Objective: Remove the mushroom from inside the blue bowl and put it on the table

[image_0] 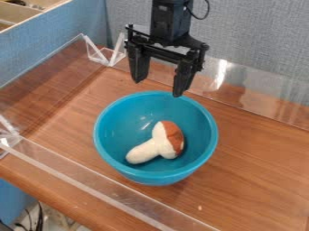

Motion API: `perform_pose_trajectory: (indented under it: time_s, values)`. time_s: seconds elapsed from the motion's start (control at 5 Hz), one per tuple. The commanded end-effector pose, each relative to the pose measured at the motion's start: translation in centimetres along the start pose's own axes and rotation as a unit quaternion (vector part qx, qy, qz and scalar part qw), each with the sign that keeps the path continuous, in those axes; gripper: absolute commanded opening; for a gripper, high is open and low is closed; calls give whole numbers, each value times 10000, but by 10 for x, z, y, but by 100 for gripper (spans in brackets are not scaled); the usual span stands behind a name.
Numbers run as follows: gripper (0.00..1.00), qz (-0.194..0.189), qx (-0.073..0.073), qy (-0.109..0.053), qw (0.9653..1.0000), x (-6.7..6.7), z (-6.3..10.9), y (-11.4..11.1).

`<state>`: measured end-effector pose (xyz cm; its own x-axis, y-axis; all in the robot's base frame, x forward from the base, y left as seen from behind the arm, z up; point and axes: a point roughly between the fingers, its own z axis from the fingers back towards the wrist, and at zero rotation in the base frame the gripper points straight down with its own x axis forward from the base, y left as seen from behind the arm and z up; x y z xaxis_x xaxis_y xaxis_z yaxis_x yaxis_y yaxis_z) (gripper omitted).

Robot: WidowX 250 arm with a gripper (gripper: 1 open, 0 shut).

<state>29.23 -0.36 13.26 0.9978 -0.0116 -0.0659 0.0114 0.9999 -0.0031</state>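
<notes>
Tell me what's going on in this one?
A single robot arm is working over a wooden table edged with clear walls. Its end effector hangs open and pointing down above the far rim of the blue bowl, holding nothing. The mushroom lies on its side inside the bowl, cream stem toward the near left, brown cap toward the right. It has not been picked up, so the removal has not yet happened.

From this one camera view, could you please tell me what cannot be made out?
- Arm above the gripper: cut off by the top edge.
- Underside of the mushroom and whether it leans on the bowl wall: hidden by its own body.
- Table front-left corner: cut off by the frame edge.
</notes>
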Motion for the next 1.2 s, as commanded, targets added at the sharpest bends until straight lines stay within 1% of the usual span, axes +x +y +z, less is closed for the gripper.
perform_pose_trajectory:
  time_s: [0.0,0.2,0.6,1.0]
  values:
    - [100,-57,17,88,9999,-3,-14,7]
    - [100,-15,54,217,9997,-15,-30,20]
    - [100,122,68,301,9994,-20,-42,40]
    - [100,407,65,357,9985,-20,-56,34]
